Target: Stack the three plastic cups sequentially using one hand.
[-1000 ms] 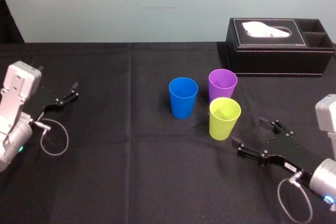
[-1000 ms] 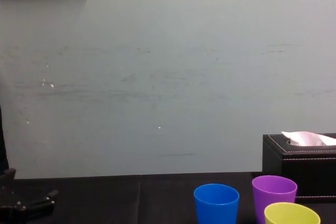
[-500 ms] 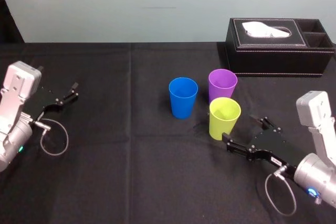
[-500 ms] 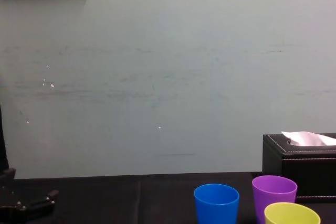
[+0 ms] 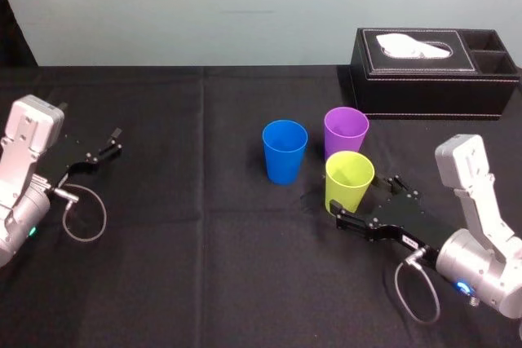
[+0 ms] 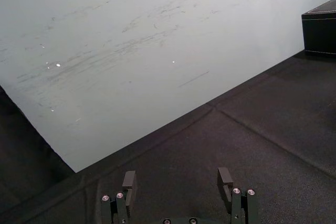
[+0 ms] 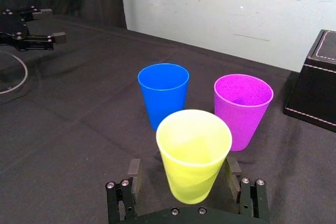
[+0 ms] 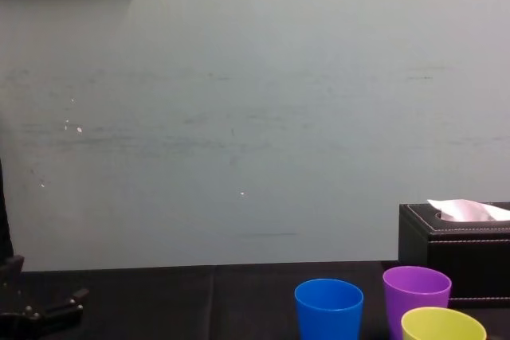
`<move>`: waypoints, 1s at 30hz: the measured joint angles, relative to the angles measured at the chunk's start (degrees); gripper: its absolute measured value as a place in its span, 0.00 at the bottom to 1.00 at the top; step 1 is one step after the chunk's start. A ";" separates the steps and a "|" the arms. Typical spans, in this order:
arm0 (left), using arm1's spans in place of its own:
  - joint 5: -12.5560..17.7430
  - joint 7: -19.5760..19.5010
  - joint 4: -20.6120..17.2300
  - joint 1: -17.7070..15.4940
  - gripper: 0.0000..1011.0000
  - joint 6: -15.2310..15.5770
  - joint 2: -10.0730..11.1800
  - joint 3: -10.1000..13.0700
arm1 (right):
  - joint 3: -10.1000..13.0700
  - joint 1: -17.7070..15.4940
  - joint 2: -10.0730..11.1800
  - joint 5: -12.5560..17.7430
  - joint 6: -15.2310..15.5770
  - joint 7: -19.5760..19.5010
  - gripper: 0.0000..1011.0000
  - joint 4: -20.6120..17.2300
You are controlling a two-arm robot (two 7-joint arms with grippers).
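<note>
I see right gripper (image 5: 366,200) spread wide astride the yellow-green cup (image 5: 349,182), gripping nothing. Blue cup (image 5: 285,151), purple cup (image 5: 346,130) just beside it; left gripper (image 5: 99,152) parked, also spread.

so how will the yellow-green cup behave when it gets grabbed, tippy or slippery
Probably light and tippy: the yellow-green cup is empty and stands on its narrower base. Its smooth tapered wall may slide in the open right gripper. Pushed away, it would likely bump the purple cup close behind.
</note>
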 joint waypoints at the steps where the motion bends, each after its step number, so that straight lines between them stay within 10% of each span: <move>1: 0.00 0.00 0.00 0.00 1.00 0.00 0.00 0.00 | -0.02 0.17 -0.21 -0.16 0.11 0.00 0.99 0.16; 30: 0.00 0.00 0.00 0.00 1.00 0.00 0.00 0.00 | 1.54 1.90 -5.41 -3.45 1.53 0.24 0.99 2.83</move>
